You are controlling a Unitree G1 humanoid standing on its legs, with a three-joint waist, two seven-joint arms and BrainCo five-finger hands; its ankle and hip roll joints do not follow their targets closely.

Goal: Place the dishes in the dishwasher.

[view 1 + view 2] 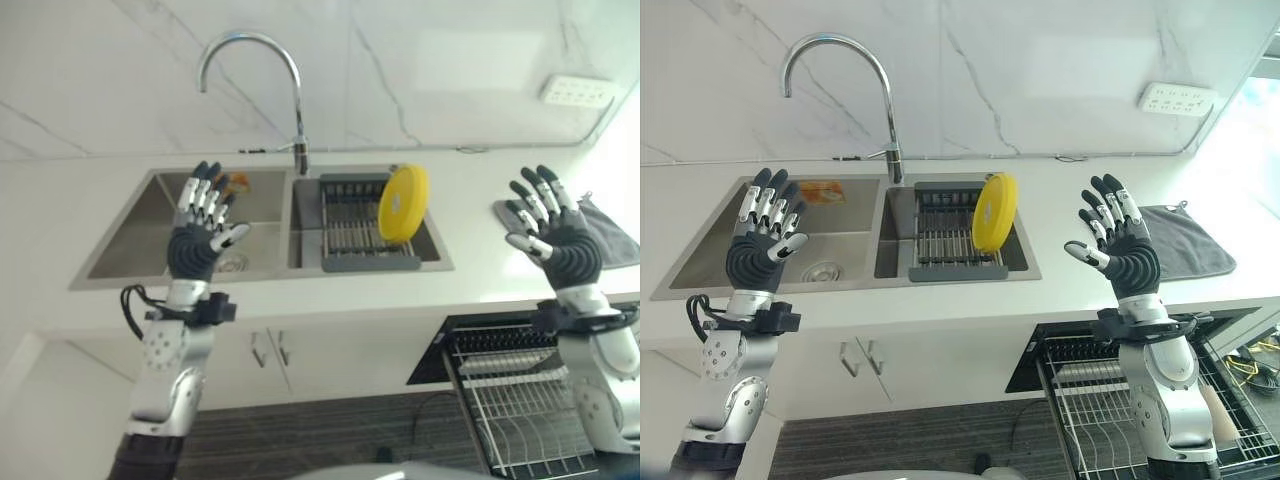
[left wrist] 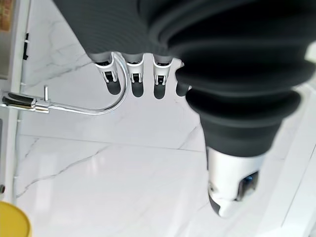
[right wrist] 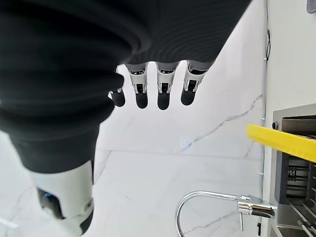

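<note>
Hands first: I have my left hand (image 1: 765, 240) raised over the left basin of the sink (image 1: 700, 262) and my right hand (image 1: 1118, 248) raised over the counter (image 1: 1070, 200) to the right of it, both with fingers straight and spread, grasping nothing. I read that as a ready pose, palms clear so nothing gets knocked.

What I am after, the yellow plate (image 1: 994, 212), stands on edge in the dark drying rack (image 1: 950, 240) that sits in the right basin, leaning against the rack's right side. Standing upright like that, its rim is exposed, which I judge makes a pinch from above the easy way in. It lies between my two hands, nearer the right one.

Below the counter at my right, the dishwasher rack (image 1: 1110, 400) is pulled out, its wire tines bare, so the drop spot is open and waiting.

Beside the right hand a grey cloth (image 1: 1188, 242) lies flat on the counter. Between the basins rises the faucet (image 1: 840, 70), arching over the left one; I would keep my reach low and clear of it.
</note>
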